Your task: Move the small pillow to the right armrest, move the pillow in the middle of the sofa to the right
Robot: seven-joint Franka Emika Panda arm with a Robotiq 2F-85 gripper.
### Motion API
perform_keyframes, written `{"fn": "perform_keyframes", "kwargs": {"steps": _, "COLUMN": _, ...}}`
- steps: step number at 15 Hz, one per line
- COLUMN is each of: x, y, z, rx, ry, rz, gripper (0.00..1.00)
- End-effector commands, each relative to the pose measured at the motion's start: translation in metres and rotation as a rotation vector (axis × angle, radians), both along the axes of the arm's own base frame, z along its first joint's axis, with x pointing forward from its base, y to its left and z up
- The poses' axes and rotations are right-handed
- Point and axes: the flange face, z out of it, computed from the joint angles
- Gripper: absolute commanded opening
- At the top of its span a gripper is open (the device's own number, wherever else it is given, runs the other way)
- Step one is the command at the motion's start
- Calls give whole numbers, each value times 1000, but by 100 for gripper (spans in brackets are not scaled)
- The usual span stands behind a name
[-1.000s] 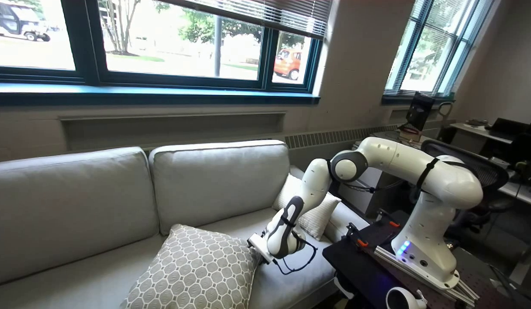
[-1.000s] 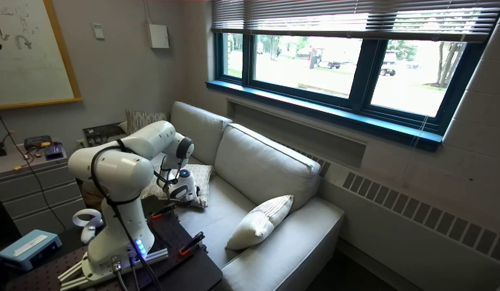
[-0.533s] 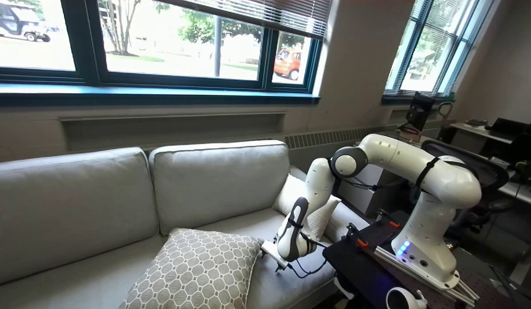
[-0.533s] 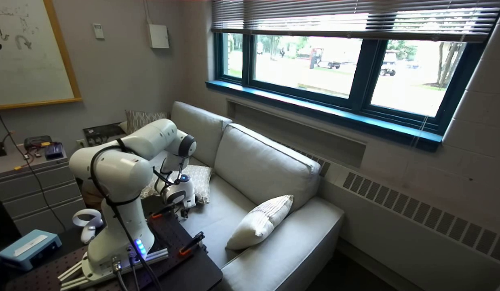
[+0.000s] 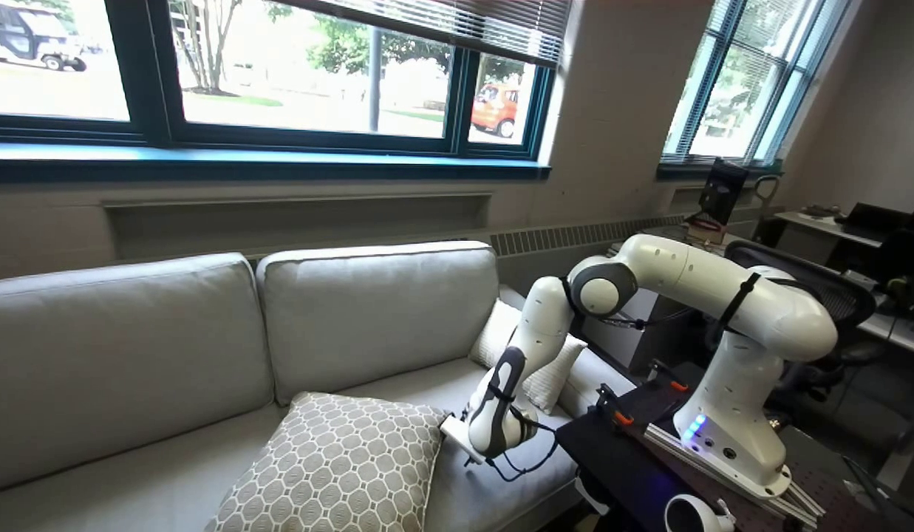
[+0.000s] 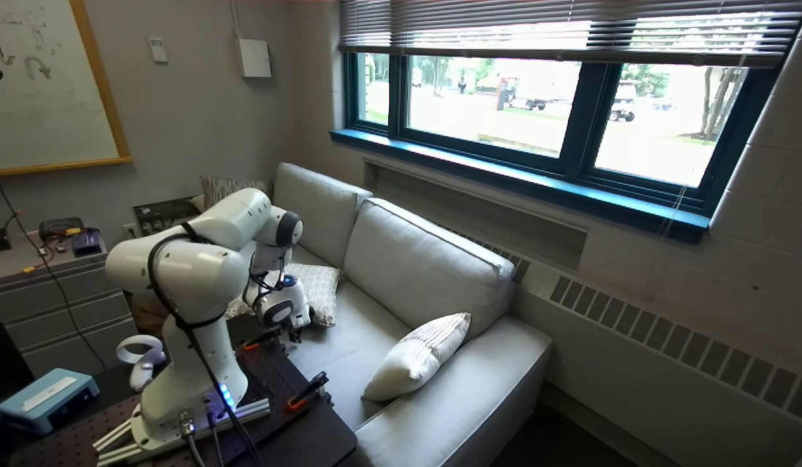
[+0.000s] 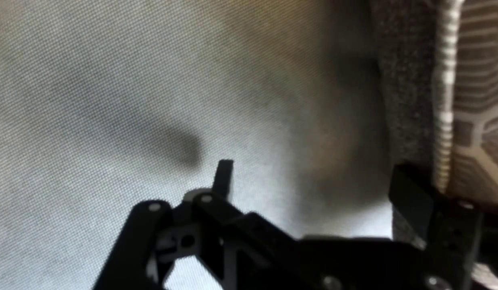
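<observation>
Grey-beige fabric covers the sofa (image 5: 154,458), with two back cushions (image 5: 375,318) standing side by side along the rear edge of its seat (image 6: 368,314). On the middle of the seat lies the patterned pillow (image 5: 338,465), beige with a white lattice; one corner points to the seat's rear edge, near where the back cushions meet. The end effector (image 7: 313,177) hangs low over the seat, just beside that pillow's edge nearest the right armrest (image 6: 478,383), its jaws spread wide. In the wrist view, seat fabric shows between the fingers (image 7: 223,179), and one fingertip sits right at the pillow's pale piping (image 7: 446,80); the shadow there is deep, so whether the two touch is hard to say. The small pillow (image 6: 419,357), cream-coloured, is at the end of the seat, tilted against the inner edge of the right armrest. In an exterior view the robot arm (image 5: 671,266) crosses in front of it and hides part of it. The arm's base (image 6: 167,395) is mounted on the dark tabletop (image 6: 310,428) at the sofa's front edge; two clamps (image 6: 310,388) with orange parts sit along the tabletop's edge facing the seat, and a white controller (image 6: 142,377) lies near the base.
</observation>
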Motion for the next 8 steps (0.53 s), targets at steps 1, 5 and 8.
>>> {"fn": "perform_keyframes", "kwargs": {"steps": 1, "x": -4, "y": 27, "z": 41, "rx": -49, "ry": -89, "rz": 13, "gripper": 100}}
{"fn": "perform_keyframes", "kwargs": {"steps": 5, "x": -25, "y": 43, "z": 85, "rx": -102, "ry": -194, "rz": -17, "gripper": 100}}
{"fn": "perform_keyframes", "kwargs": {"steps": 8, "x": -50, "y": 35, "z": 104, "rx": -149, "ry": -245, "rz": -63, "gripper": 100}}
